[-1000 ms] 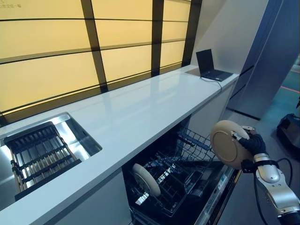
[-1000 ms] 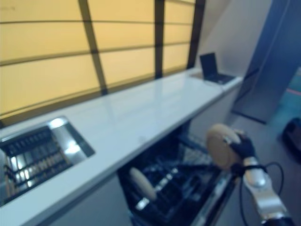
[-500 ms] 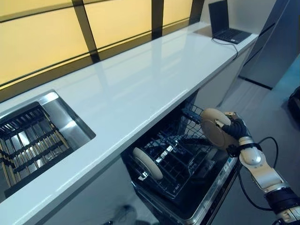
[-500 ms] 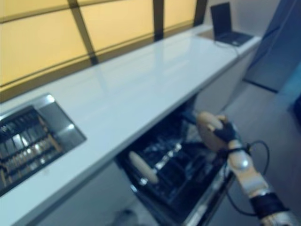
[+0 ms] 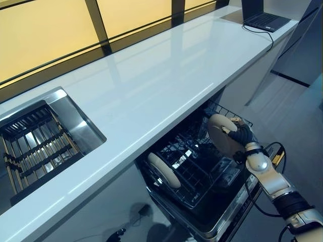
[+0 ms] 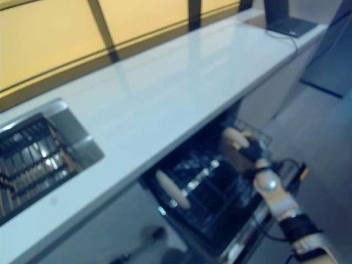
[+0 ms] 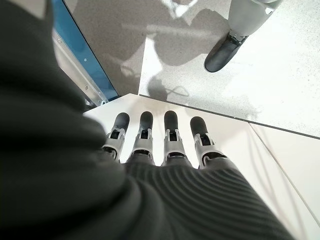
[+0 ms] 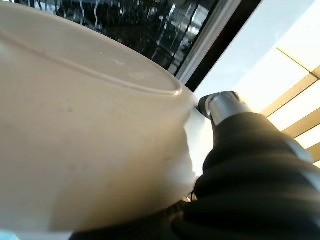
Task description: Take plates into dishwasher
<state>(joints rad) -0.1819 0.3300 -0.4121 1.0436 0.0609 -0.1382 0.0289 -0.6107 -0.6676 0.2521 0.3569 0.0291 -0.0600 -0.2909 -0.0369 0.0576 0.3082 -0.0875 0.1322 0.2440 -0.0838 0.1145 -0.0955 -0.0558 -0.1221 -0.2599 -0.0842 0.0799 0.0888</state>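
Beige plate held on edge in the right hand, thumb pinching its rim in the right wrist view, above the far end of the pulled-out dishwasher rack. Seems just clear of the wires there, though contact hard to judge from the head views. Second beige plate already standing upright in the rack's near end, well apart from the held one. Rack of dark wire, drawn out over the open dishwasher door, under the edge of the long white countertop. Steel sink sunk into the countertop, on the side away from the held plate, with a dark slatted drying rack lying inside it. Black laptop at the countertop's far end, past the dishwasher. Amber backlit wall panels with dark dividers along the countertop's back edge. Left hand seen mainly in its own wrist view, fingers straight, holding nothing, over pale floor.
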